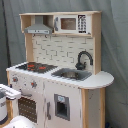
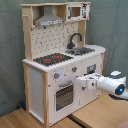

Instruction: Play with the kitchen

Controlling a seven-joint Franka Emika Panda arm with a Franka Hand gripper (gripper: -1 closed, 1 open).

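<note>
The kitchen [image 1: 60, 85] is a white and light-wood toy with a black stovetop [image 1: 36, 66] with red burners, a black faucet [image 1: 84, 59], a sink [image 1: 72, 75], a hood [image 1: 39, 27] and a microwave [image 1: 70, 23]. In the second exterior view the kitchen [image 2: 37, 80] stands left of centre. My white arm reaches in from the second exterior view's right, and my gripper [image 2: 79, 82] sits just in front of the cabinet front, beside the oven door [image 2: 64, 96] and below the knobs. In the first exterior view the gripper [image 1: 11, 92] shows at the left edge.
A grey curtain [image 2: 115, 30] hangs behind the kitchen. The kitchen stands on wooden boards [image 2: 100, 112] with a seam running between them. Part of my white arm [image 1: 20, 123] fills the first exterior view's bottom left corner.
</note>
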